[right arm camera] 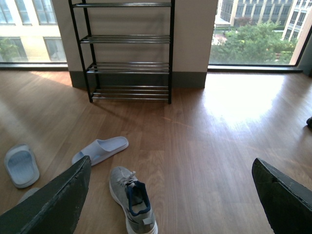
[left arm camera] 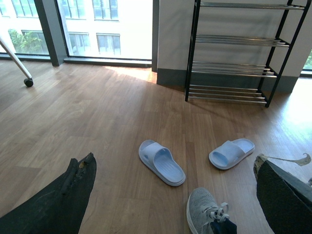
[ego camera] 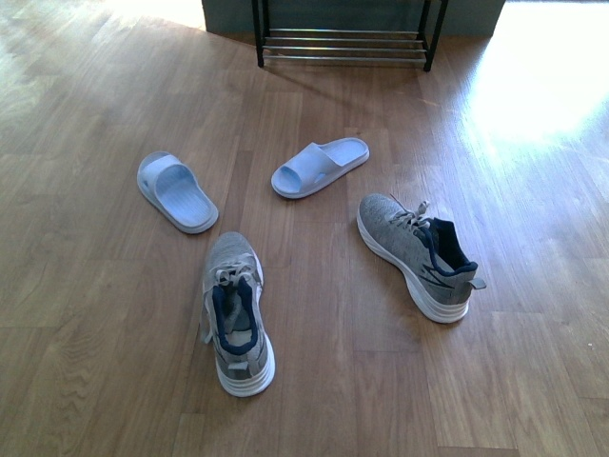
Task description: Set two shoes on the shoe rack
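Two grey sneakers with white soles lie apart on the wood floor: the left shoe (ego camera: 238,314) points away from me, and the right shoe (ego camera: 417,255) is angled with its heel toward the right. The black shoe rack (ego camera: 344,43) with chrome rod shelves stands against the far wall, its shelves bare. My left gripper (left arm camera: 175,195) hangs open above the left shoe's toe (left arm camera: 202,209). My right gripper (right arm camera: 170,195) is open too, with the right shoe (right arm camera: 132,200) below, near one finger (right arm camera: 53,200). Neither gripper touches a shoe.
Two pale blue slides (ego camera: 176,190) (ego camera: 319,168) lie between the sneakers and the rack. A chair leg with a castor (left arm camera: 28,82) stands far left by the windows. Bright sunlight falls on the floor at the right (ego camera: 542,76).
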Robot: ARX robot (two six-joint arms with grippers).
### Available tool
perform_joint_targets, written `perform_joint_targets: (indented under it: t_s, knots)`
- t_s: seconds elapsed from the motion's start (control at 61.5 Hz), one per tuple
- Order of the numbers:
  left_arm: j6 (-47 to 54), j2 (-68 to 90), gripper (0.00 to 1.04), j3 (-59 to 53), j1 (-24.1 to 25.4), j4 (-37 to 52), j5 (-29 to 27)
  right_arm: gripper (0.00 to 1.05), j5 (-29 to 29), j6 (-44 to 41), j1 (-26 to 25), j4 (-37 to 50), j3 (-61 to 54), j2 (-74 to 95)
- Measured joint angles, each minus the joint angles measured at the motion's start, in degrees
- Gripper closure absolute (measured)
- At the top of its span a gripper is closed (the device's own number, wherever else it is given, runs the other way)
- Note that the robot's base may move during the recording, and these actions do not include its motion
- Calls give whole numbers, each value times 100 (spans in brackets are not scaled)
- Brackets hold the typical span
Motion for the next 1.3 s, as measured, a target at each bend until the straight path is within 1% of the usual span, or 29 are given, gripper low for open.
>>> perform_joint_targets:
  t_s: [1.3]
  knots:
    - [0,0,9,0,0,0,0,9,0,2,0,0,0,0]
